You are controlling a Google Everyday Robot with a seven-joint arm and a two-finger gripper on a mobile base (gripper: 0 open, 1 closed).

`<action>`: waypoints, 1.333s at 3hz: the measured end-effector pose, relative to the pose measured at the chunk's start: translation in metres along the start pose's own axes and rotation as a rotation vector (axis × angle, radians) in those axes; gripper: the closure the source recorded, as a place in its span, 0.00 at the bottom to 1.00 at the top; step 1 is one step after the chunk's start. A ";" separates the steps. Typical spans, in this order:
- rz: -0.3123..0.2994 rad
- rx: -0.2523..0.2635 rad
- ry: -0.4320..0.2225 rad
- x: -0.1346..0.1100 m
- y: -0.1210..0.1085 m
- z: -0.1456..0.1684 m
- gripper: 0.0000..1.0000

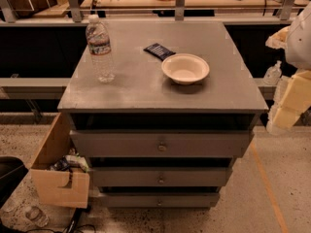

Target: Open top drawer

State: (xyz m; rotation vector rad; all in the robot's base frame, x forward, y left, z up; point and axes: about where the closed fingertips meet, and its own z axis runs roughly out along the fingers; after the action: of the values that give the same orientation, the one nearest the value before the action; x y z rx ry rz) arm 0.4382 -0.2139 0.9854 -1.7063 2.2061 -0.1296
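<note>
The top drawer [204,143] sits directly under the grey cabinet top [136,93], its long front edge jutting slightly ahead of the two narrower drawer fronts [194,176] below, with its brass knob [162,147] at centre. The gripper [278,121] hangs off the cabinet's right edge, beside the drawer's right corner and apart from it; I cannot tell whether it is released or clenched. Speckled floor [243,203] lies open in front and to the right. A tan cardboard box [53,186] crowds the left side.

Grey tabletop [141,89]: clear plastic water bottle [100,50] near left edge, cream round bowl [185,68] right of centre, dark flat rectangular object [159,50] just behind it; gripper [284,111] off right edge.
</note>
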 end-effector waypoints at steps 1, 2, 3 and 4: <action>0.000 0.009 -0.004 -0.002 0.001 -0.001 0.00; 0.014 0.031 -0.004 -0.005 0.013 0.012 0.00; 0.046 0.119 -0.009 -0.026 0.042 0.028 0.00; 0.057 0.172 0.013 -0.049 0.066 0.068 0.00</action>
State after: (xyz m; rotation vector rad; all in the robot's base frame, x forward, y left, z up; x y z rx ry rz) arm 0.4098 -0.1396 0.9139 -1.5538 2.1814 -0.3073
